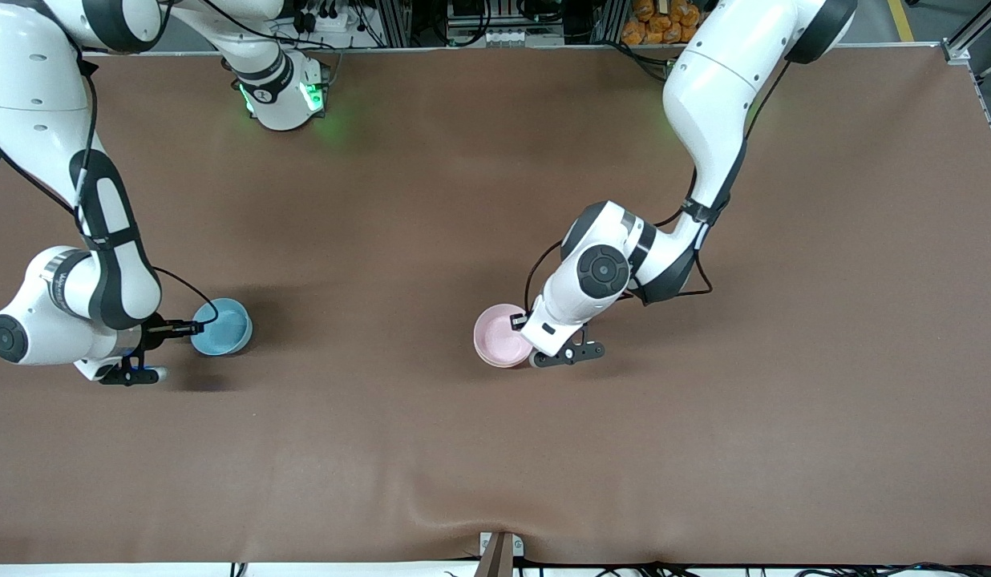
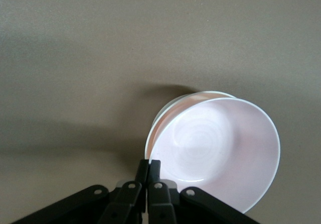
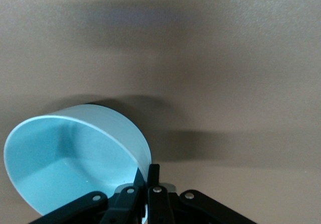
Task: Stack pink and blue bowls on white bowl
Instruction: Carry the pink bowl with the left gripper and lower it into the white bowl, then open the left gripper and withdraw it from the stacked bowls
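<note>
The right gripper [image 3: 148,184], fingers pinched on the blue bowl [image 1: 221,326] rim near the table [image 1: 495,449] end, should lift slowly toward mid-table, where the left gripper [image 2: 149,176] pinches the pink bowl [image 1: 501,335] in the white bowl [image 2: 168,109].

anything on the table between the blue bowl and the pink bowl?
Nothing: in the front view only bare brown table lies between the blue bowl and the pink bowl.
</note>
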Action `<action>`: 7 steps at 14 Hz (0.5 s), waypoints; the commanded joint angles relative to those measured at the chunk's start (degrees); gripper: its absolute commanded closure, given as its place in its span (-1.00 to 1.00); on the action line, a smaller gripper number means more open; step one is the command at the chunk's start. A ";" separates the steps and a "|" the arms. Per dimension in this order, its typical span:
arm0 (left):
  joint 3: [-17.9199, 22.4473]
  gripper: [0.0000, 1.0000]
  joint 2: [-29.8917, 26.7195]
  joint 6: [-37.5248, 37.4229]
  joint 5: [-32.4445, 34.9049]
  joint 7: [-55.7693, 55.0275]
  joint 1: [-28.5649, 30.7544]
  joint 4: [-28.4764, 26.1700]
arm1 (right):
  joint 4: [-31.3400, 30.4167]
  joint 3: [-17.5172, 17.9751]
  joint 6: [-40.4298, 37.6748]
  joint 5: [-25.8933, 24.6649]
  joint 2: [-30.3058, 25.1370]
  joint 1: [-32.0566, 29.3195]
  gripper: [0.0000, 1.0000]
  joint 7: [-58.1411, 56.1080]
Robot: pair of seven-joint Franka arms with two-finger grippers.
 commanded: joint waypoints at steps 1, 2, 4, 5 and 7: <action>0.38 1.00 1.47 1.36 1.41 -1.50 -0.72 1.24 | 1.47 0.80 -5.20 1.75 -2.83 -0.45 1.00 -1.06; 0.38 1.00 1.39 1.36 1.32 -1.68 -0.72 1.24 | 1.92 0.80 -6.35 1.76 -3.97 -0.27 1.00 -0.98; 0.38 -0.21 1.39 1.36 1.23 -1.86 -0.63 1.33 | 2.53 0.88 -8.28 2.20 -6.43 -0.10 1.00 -0.98; 0.38 -0.99 1.30 1.36 1.32 -1.77 -0.54 1.24 | 2.80 1.23 -9.25 3.07 -7.58 0.25 1.00 -0.89; 0.46 -1.00 0.42 1.36 1.32 -1.77 -0.54 1.50 | 2.89 1.76 -11.62 4.13 -9.95 1.04 1.00 -0.01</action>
